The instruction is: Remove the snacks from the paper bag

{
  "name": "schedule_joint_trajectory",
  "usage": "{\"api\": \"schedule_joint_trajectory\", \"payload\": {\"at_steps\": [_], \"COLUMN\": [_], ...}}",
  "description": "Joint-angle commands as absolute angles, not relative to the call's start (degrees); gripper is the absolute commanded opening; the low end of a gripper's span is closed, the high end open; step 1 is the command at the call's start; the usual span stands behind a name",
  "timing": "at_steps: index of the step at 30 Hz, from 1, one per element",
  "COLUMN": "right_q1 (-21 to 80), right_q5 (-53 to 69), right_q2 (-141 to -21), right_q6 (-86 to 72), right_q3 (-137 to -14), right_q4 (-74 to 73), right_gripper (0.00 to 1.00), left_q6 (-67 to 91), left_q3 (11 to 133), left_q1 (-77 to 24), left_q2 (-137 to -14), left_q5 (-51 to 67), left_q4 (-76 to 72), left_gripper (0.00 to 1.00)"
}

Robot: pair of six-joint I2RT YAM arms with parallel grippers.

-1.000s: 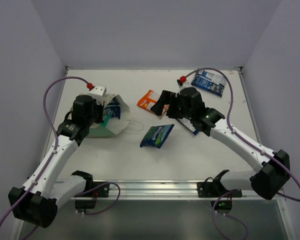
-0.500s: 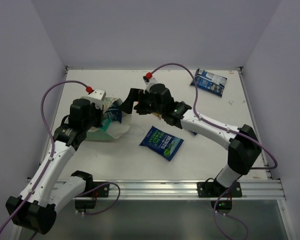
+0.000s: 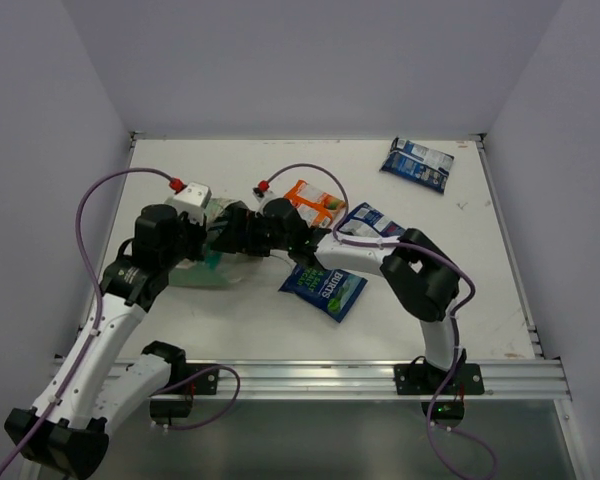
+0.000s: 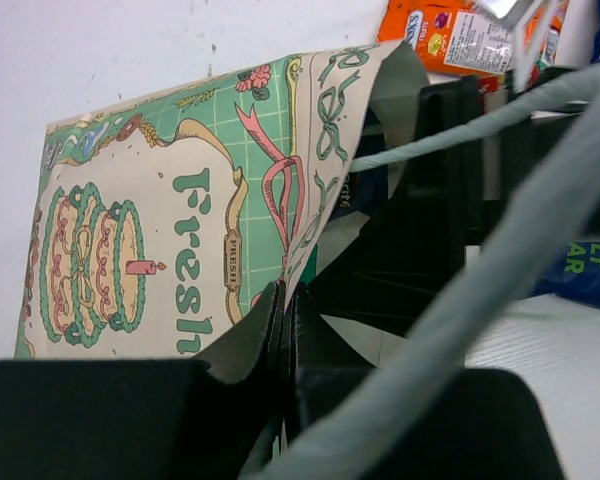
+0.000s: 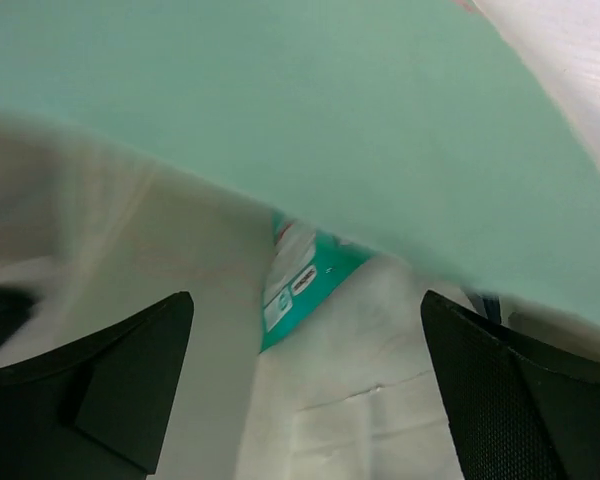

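Observation:
The mint-green paper bag (image 3: 205, 268) lies on its side at the table's left, mouth toward the middle. My left gripper (image 3: 198, 236) is shut on the bag's rim (image 4: 298, 262), holding the mouth up. My right gripper (image 3: 230, 232) is open and reaches into the mouth; its black body (image 4: 420, 230) shows between the bag walls. Between its spread fingers (image 5: 110, 390) I see the cream inside (image 5: 380, 400) and a teal snack packet (image 5: 300, 285) deeper in. Outside the bag lie an orange packet (image 3: 315, 200), a blue-green packet (image 3: 325, 288) and two dark blue packets (image 3: 370, 220) (image 3: 418, 163).
The orange packet (image 4: 450, 30) lies just beyond the bag's mouth. The right arm's forearm (image 3: 355, 255) stretches across the blue-green packet's far side. Grey walls close in the table on three sides. A metal rail (image 3: 310, 378) runs along the near edge.
My right arm has swung left from the middle of the table, and its open gripper has entered the bag's mouth. My left gripper has kept its hold on the rim.

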State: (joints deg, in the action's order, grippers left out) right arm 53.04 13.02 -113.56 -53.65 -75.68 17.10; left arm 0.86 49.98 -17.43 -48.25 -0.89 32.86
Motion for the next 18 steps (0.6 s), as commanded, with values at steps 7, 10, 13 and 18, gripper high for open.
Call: {"api": "schedule_joint_trajectory", "payload": {"at_steps": [7,10,13,18], "right_q1": [54.4,54.8,55.0,55.1], "right_q5": [17.0,17.8,20.6,23.6], "right_q2": [-123.2,-125.7,-128.1,-128.8], "right_q6": [-58.3,-58.1,-58.0,-56.9], "right_q3": [-81.6,-83.8,-86.0,-85.8], "right_q4": [21.7,21.4,24.1,29.0], "right_gripper": [0.96,0.94,0.92,0.86], "left_q6": [3.0,3.7,4.0,4.6], "left_q3": [50.0,50.1,49.6,48.5], "left_q1": [-17.9,-17.9,-17.9,-17.9], "left_q2": [-47.3,-47.5,-47.6,-48.8], "left_q5": [3.0,3.8,4.8,5.6], "left_q4": [32.3,31.1,30.0,29.1], "left_gripper": [0.0,0.0,0.0,0.0]}}
